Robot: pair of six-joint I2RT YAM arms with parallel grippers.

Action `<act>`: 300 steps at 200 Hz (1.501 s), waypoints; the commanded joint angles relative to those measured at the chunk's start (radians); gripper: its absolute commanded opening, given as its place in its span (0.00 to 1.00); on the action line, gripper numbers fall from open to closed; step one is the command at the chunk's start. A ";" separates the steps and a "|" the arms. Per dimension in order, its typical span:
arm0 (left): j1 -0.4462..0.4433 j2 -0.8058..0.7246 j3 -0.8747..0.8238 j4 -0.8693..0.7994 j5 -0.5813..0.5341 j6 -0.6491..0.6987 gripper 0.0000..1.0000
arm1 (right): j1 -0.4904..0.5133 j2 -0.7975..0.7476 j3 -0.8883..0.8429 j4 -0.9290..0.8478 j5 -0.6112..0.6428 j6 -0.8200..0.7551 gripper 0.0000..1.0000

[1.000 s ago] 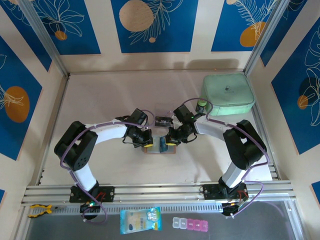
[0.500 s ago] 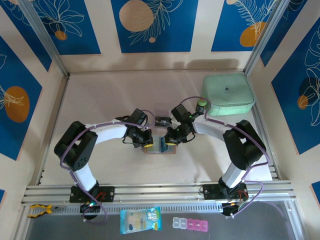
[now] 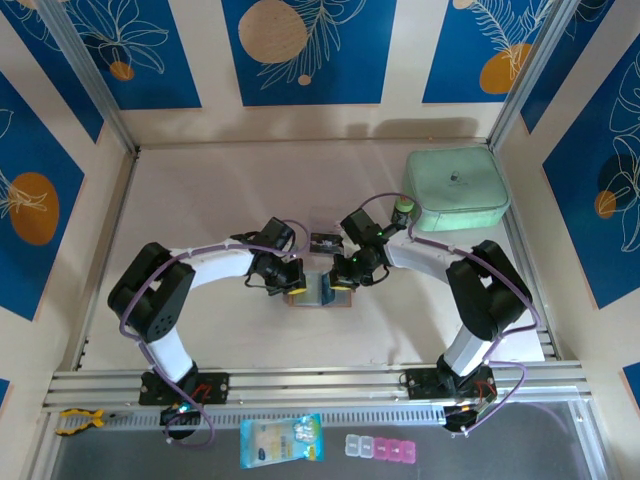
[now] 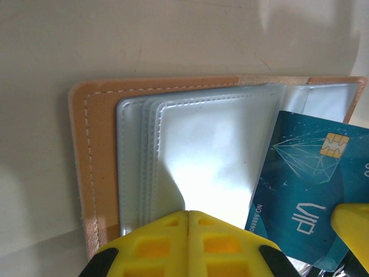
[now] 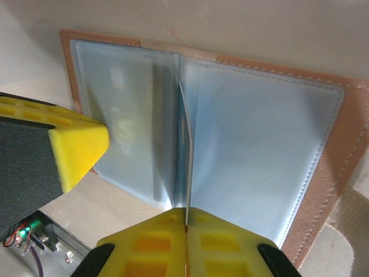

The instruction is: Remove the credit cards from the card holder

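Card holder [image 4: 78,173] is lying open on the table [image 3: 200,200] between your arms; your left gripper [image 4: 188,228], jaws together, seems to be pinning its pale sleeves [image 4: 207,150]; your right gripper [image 5: 185,228] is pinching the blue credit card [image 4: 305,184] edge-on, partly out; next you are needing a straight pull clear of the pocket

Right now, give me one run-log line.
left gripper: shut, tips at open wallet | right gripper: shut on blue card | blue card: on edge near wallet fold | wallet: flat on table
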 commanded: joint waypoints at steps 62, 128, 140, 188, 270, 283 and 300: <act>-0.005 -0.037 -0.011 -0.047 -0.022 -0.001 0.09 | -0.012 -0.064 0.201 -0.283 0.098 -0.351 0.07; -0.005 -0.058 -0.008 -0.037 -0.033 -0.011 0.17 | -0.068 -0.033 0.314 -0.392 0.137 -0.790 0.06; -0.004 -0.066 -0.009 -0.030 -0.034 -0.011 0.17 | -0.066 -0.022 0.337 -0.417 0.145 -0.901 0.04; -0.003 -0.085 -0.012 -0.038 -0.049 -0.005 0.18 | -0.081 0.069 0.484 -0.498 0.217 -1.147 0.00; 0.012 -0.137 -0.026 -0.062 -0.070 0.005 0.18 | -0.165 0.284 0.817 -0.568 0.111 -1.343 0.00; 0.014 -0.144 -0.027 -0.066 -0.074 0.002 0.18 | -0.174 0.320 0.863 -0.572 0.116 -1.358 0.00; 0.017 -0.150 -0.032 -0.069 -0.078 0.000 0.18 | -0.186 0.367 0.933 -0.589 0.117 -1.377 0.00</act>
